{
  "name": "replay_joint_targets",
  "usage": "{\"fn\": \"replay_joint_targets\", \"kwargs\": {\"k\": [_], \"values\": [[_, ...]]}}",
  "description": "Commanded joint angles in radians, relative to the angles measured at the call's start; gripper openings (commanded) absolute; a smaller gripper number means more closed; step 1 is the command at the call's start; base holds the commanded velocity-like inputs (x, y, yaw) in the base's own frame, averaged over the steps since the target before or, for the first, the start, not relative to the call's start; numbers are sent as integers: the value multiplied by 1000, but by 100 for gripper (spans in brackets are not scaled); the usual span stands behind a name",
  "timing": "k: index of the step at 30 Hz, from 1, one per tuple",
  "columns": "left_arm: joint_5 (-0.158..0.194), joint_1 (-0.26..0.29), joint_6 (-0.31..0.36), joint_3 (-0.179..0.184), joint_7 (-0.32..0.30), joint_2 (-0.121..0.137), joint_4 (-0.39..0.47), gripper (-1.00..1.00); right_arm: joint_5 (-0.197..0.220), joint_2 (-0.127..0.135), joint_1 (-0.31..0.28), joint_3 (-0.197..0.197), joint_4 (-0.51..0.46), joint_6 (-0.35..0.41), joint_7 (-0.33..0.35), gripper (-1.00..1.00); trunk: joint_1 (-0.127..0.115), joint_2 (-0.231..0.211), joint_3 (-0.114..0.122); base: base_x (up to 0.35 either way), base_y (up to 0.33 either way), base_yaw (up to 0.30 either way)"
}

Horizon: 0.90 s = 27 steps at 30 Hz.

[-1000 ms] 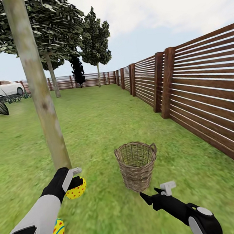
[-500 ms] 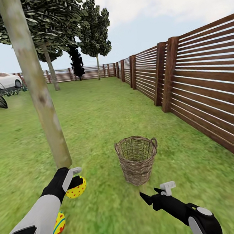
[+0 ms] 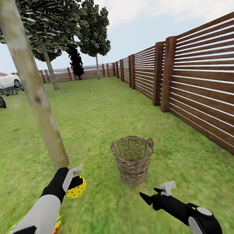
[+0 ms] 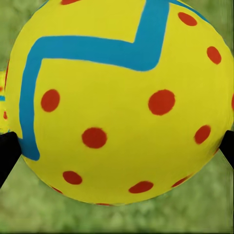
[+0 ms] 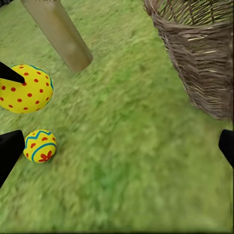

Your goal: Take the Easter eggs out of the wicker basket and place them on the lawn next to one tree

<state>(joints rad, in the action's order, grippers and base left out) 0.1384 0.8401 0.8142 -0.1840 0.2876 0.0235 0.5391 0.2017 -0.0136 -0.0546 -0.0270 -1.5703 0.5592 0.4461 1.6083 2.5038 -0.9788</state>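
One egg (image 4: pixel 119 102) sits clamped between the left jaws.

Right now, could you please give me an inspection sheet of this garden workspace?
Surface: lawn, short green grass.
Job's things: basket upright beside the tree; no egg seen inside. One egg in the left gripper; a second egg on the grass nearby; a patterned patch beside the left arm, likely an egg.
Clutter: nothing seen.
Grippers: left shut on the egg near the trunk base; right gripper open, empty.
Cables: nothing seen.
Surroundings: fence, further trees, white car.
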Motion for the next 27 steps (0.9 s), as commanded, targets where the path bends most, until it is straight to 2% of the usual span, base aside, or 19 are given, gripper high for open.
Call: {"fn": "replay_joint_targets", "kwargs": {"k": [1, 6, 11, 20, 27], "values": [[10, 1, 3, -2, 8, 0, 2, -100, 7, -1, 0, 1, -1, 7, 0, 100, 0, 0, -1, 0, -278, 0], [10, 1, 3, -2, 10, 0, 1, -100, 6, -3, 0, 0, -1, 7, -1, 100, 0, 0, -1, 1, -285, 14], [11, 1, 2, -2, 10, 0, 1, -100, 5, -4, 0, -1, -1, 7, -1, 100, 0, 0, 1, 114, -240, 168], [12, 1, 2, -2, 8, 0, 1, -100, 5, -3, 0, -10, -1, 7, -1, 100, 0, 0, 7, 205, -25, 260], [12, 1, 0, -2, 5, 0, 1, -100, 6, -1, -1, -11, -1, 7, -1, 100, 0, 0, 12, 24, 0, 269]]}}
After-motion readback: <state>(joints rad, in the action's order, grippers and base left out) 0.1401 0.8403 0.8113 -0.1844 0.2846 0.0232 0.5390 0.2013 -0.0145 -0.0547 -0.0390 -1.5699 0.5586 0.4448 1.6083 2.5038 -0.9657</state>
